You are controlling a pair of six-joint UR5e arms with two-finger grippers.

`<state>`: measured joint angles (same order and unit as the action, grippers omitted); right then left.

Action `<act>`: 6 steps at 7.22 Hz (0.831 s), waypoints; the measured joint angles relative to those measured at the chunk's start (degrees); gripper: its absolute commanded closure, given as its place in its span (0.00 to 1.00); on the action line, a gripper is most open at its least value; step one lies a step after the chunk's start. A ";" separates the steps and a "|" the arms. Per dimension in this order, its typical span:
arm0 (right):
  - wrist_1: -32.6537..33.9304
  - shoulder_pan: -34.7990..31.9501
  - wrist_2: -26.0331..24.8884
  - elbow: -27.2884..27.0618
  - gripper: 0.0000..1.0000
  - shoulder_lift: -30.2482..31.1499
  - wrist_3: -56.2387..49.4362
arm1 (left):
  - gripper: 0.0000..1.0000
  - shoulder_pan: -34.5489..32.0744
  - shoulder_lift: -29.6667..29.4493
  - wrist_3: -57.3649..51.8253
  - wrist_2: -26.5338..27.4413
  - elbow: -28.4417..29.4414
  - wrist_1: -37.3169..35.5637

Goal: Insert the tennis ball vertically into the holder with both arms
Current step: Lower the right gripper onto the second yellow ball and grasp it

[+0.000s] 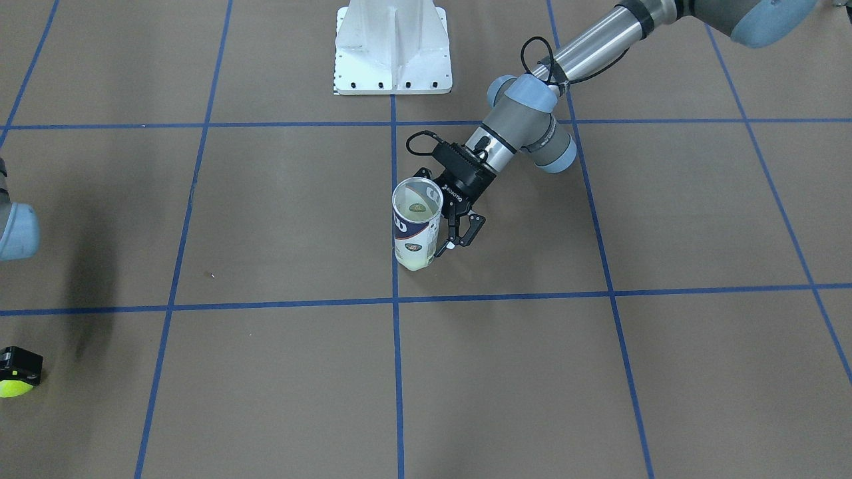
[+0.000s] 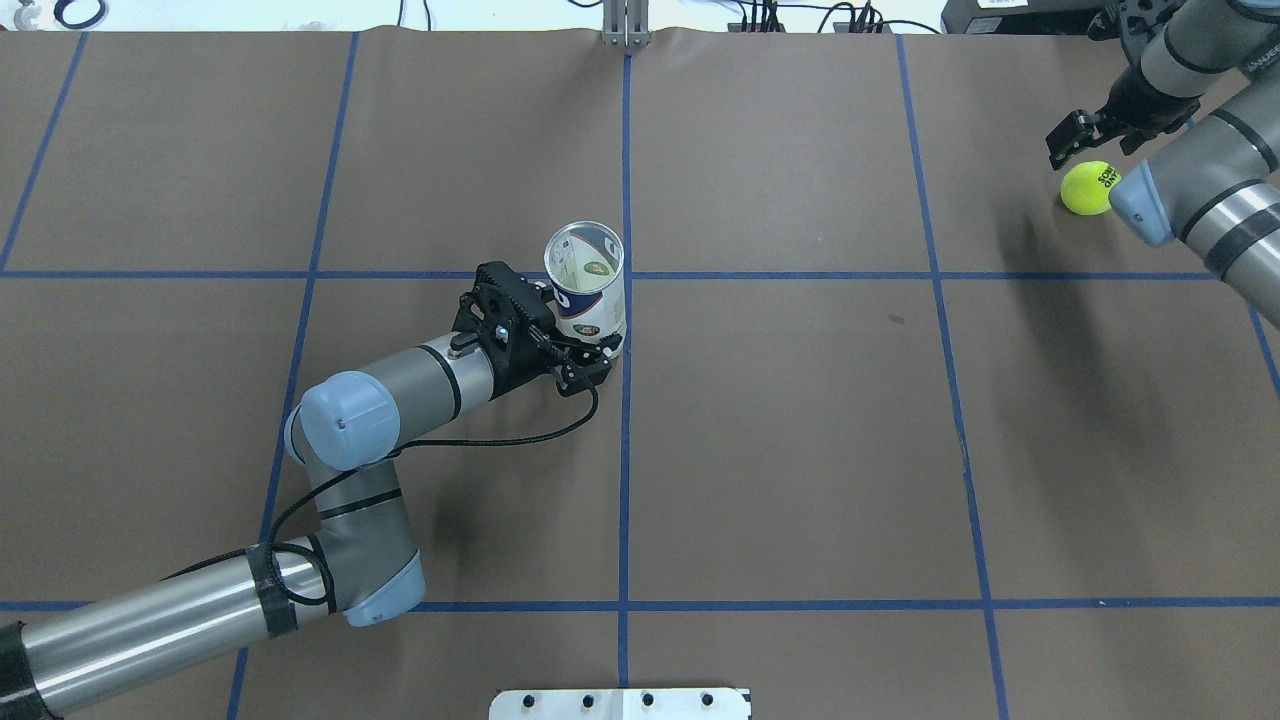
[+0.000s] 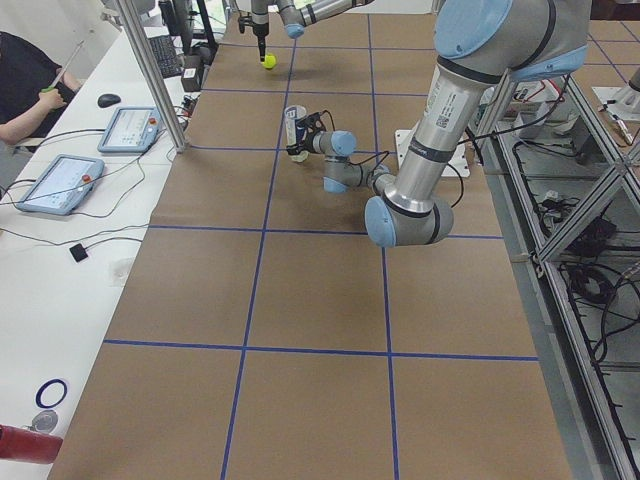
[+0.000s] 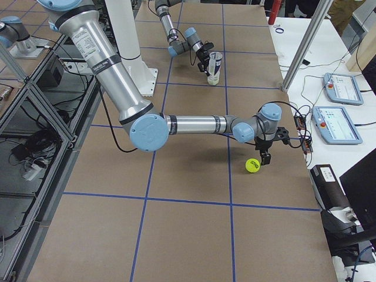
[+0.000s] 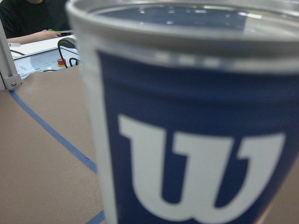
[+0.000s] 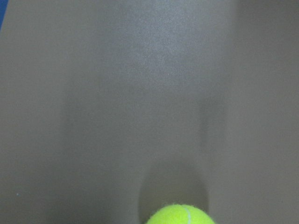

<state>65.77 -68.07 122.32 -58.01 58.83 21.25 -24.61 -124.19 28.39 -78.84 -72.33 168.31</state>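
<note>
Can point(image 5: 196, 140) fills the left wrist view: navy label, white "W", silver rim at top, too close to be sharp. Blue tape line runs across the brown paper behind it.

Left gripper point(image 2: 600, 350) – fingers sit on either side of the can's lower half, one on the robot's side and one on the operators' side, and they are open, not clamped on it. Can stands upright on the table point(image 2: 800, 450), mouth up and open, base just beside the centre tape line, near where that line crosses the one on the far side from the robot. Left arm comes in low, wrist level with the can.

Right gripper point(image 2: 1092, 138) – fingers spread wide, holding nothing. It hangs just beside the tennis ball point(image 2: 1088, 188), slightly on the operators' side of it. Ball looks to be resting on the paper near the table's far right corner, well apart from the can. Right wrist view catches only the top of the ball at the bottom edge, with its shadow on the paper. No fingers show in that view.

White base plate point(image 1: 393, 46) sits at the robot's edge of the table, in line with the centre tape.
</note>
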 measured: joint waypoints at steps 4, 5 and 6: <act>0.10 1.34 -2.10 1.70 0.01 0.16 -0.35 | 0.01 0.00 0.00 -0.02 0.00 0.00 0.00; 0.20 1.76 -2.35 1.96 0.01 0.25 -0.41 | 0.01 -0.01 0.00 -0.05 0.00 0.00 0.00; 0.29 2.07 -2.41 2.08 0.03 0.43 -0.80 | 0.01 -0.02 0.00 -0.08 0.00 0.00 0.00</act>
<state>66.06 -66.00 119.91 -55.93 59.26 20.45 -24.63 -124.19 28.31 -78.84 -72.33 168.31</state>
